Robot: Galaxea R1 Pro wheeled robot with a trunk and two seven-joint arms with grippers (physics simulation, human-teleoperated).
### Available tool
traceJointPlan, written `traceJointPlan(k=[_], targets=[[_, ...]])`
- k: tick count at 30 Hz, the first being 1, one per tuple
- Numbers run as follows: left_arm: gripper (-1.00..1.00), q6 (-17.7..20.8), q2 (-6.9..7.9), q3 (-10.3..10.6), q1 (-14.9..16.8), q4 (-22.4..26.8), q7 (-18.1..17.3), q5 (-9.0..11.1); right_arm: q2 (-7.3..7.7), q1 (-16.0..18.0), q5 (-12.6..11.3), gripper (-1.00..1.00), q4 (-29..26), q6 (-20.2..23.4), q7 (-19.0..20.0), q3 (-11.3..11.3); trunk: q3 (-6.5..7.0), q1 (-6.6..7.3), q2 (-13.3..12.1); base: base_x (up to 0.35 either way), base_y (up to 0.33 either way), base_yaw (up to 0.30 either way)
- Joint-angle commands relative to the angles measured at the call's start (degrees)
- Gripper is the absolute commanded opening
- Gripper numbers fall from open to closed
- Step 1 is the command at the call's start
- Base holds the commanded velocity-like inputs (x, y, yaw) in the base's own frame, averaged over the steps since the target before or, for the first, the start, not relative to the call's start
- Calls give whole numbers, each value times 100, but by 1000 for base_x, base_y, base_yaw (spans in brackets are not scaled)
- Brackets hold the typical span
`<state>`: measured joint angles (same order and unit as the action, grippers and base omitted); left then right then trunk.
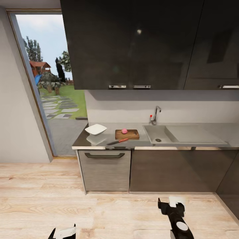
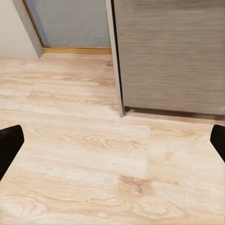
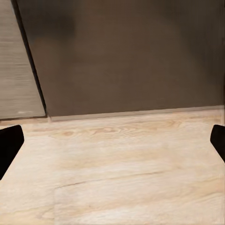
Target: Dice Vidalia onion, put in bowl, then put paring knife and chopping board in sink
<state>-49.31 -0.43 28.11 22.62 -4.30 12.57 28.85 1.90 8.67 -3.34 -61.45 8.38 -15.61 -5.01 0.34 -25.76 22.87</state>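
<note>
Vidalia onion already on chopping board, bench; paring knife at board's 7 o'clock, bowl at 9. Dicing pending. Both fingers apart, empty, low over floor. Next: close in, grasp knife.

1 onion, 1 chopping board, 1 knife, 1 bowl, 1 sink

Head cam high, faces countertop; wrist cams low, near floor.
</note>
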Motion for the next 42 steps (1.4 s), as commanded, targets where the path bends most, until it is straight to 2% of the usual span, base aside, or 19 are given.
traceJointPlan(k=[1,6,9,14,17,19,20,21,24,29,35,37,40,42], targets=[[100,-19,-3,47,5,-19,26,15,-6,80,-11,100,-256,252,-74,-26,-3,-2,4,0,0,0],[100,-17,-3,46,5,-18,25,15,-106,494,26,100,-806,996,-108,-26,-3,-2,4,0,0,0],[100,-17,-2,46,5,-18,26,15,-188,787,35,100,-916,1296,-114,-26,-3,-2,4,0,0,0],[100,-17,3,46,5,-18,26,15,-323,1180,131,100,-972,1517,-130,-30,-3,-2,4,0,0,0],[100,-17,26,46,5,-18,26,19,-473,1420,305,100,-984,1595,-140,-33,-3,-2,4,0,0,0],[100,-14,52,44,5,-18,27,22,-678,1657,586,100,-989,1740,-147,-34,-3,-2,4,18,0,0],[100,-13,55,43,5,-18,27,22,-733,1722,671,100,-990,1790,-147,-34,-3,-2,4,46,0,0],[100,52,66,42,5,-18,27,24,-1042,2143,1199,100,-992,2151,-141,-32,-3,-2,4,123,0,0],[100,136,68,39,5,-18,27,24,-1190,2410,1453,100,-992,2352,-138,-33,-3,-2,4,137,0,0],[100,233,69,40,5,-18,27,26,-1190,2846,1604,100,-992,2595,-133,-33,-3,-2,4,113,0,0],[100,280,64,44,5,-18,27,28,-1190,3244,1614,100,-985,2808,-11,-29,-3,-2,4,27,0,0],[100,331,65,45,5,-18,27,29,-1190,3318,1611,100,-984,2832,158,-24,-3,-2,4,6,0,0],[100,442,72,40,5,-20,27,31,-1190,3364,1617,100,-984,2840,650,-13,-3,-2,4,3,0,0],[100,590,79,39,5,-22,27,31,-1055,3380,1622,100,-984,2843,1214,-3,-3,-2,4,1,0,0]])
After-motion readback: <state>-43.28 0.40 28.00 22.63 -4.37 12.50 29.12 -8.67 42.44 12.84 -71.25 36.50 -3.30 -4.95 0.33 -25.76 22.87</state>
